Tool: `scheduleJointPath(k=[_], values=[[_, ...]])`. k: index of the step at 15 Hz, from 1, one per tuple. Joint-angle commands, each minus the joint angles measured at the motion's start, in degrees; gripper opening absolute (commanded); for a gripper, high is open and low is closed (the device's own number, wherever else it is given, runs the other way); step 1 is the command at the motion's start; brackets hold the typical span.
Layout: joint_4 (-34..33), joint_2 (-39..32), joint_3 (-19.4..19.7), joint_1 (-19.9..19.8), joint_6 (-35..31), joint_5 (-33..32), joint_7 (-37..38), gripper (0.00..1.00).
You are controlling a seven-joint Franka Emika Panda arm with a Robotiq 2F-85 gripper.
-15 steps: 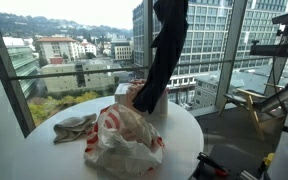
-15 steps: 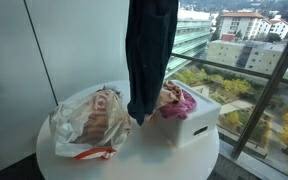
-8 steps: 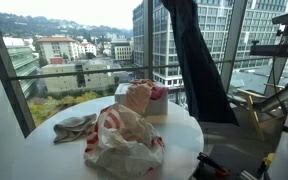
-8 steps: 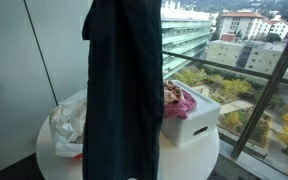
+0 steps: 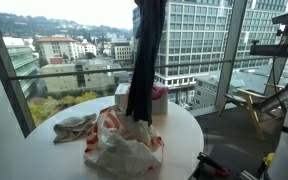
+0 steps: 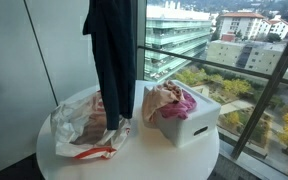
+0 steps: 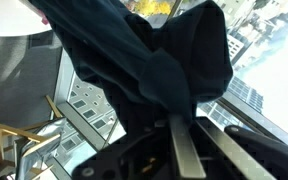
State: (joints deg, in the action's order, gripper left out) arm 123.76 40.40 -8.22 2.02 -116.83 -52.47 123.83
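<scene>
Tool (image 7: pixel 180 128): clenched on a bunched fold of the dark garment (image 6: pixel 112 60), high above the white box (image 6: pixel 189 128); we judge the height is there to let the cloth hang free.
Surface (image 5: pixel 184 135): round and white, carrying the box and all that lies beside it.
Dark garment: hangs straight from that one pinched point, just beside the box, with its hem down at the plastic bag (image 6: pixel 79 120).
Plastic bag: slumped open beside the box, under the hem.
White box: heaped with pink clothes (image 6: pixel 176 100).
Grey cloth (image 5: pixel 74 125): flat, beside the bag.
</scene>
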Motion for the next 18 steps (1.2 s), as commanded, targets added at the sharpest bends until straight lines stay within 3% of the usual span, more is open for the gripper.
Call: scheduleJointPath(k=[1,11,18], values=[[-1.3,-0.6,1.6,1.3,-5.1,3.5,-3.5,0.02],[0.1,0.1,-0.6,2.0,-10.9,15.0,-16.6,0.02],[0.8,-1.1,-1.1,0.1,-14.4,23.9,-25.5,0.02]])
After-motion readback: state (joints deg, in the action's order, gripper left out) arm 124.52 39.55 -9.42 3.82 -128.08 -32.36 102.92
